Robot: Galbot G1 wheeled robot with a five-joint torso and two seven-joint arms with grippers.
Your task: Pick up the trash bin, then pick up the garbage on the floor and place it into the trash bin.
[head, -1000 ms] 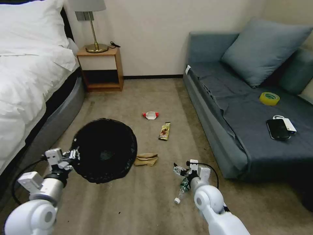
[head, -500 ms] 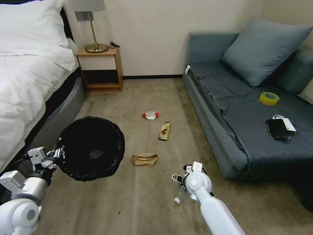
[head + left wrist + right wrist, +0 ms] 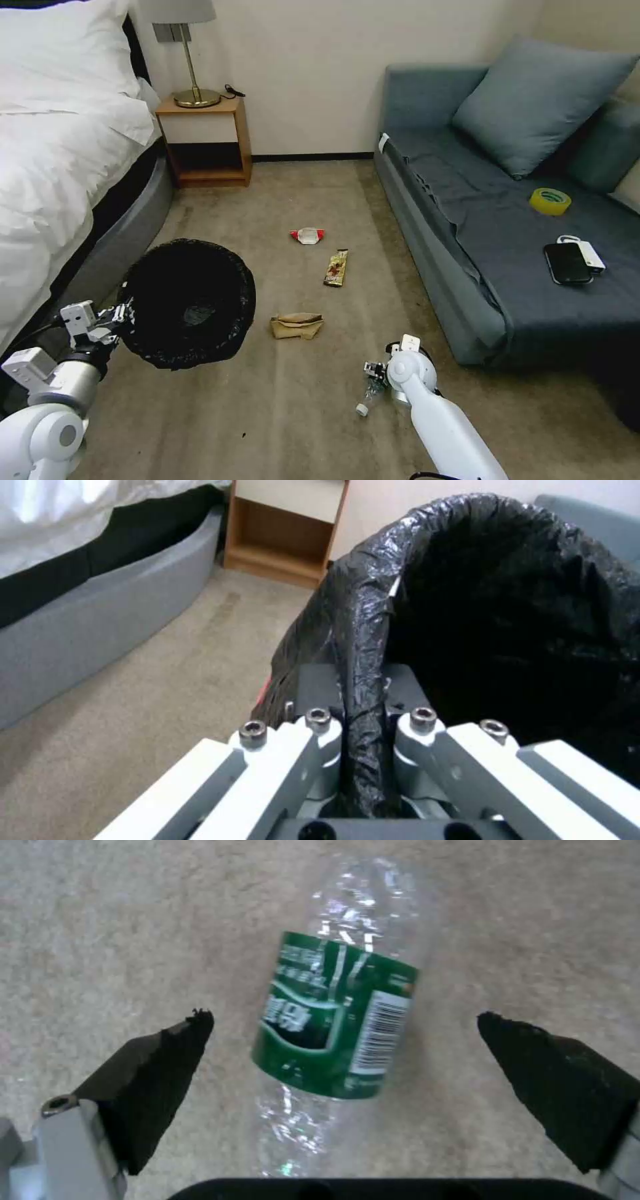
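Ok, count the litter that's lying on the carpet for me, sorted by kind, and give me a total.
Clear plastic bottle: 1, lying between the open fingers of the right gripper
Crumpled brown paper bag: 1
Brown-gold snack wrapper: 1
White packet with red ends: 1
Total: 4 pieces on the floor, none yet in the trash bin held by the left gripper.

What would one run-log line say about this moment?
left gripper: shut on trash bin rim, bin lifted | right gripper: open, straddling bottle on carpet | paper bag, wrapper, packet: on floor
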